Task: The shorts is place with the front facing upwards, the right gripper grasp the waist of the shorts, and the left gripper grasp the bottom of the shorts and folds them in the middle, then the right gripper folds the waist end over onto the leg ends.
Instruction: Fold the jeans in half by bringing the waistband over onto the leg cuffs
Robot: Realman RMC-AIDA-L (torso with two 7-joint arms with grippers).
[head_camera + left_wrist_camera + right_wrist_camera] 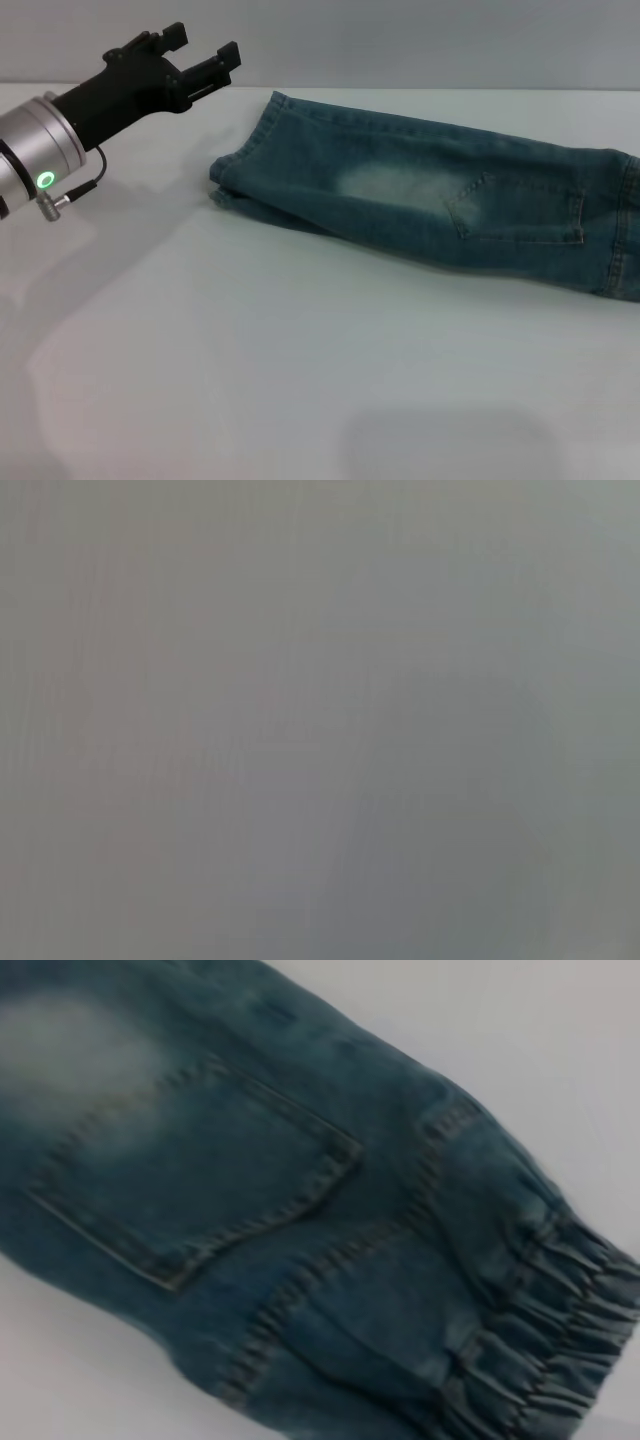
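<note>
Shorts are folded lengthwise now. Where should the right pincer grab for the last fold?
Probably the waist, the ruffled elastic end of the shorts on the robot's right. Come from above at that end: it lies flat on the table, and the gathered band bunches easily.

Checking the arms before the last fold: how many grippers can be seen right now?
1. The left gripper hangs open above the table, beside the leg ends of the shorts. The right gripper shows in no view; its wrist camera looks at the waist.
</note>
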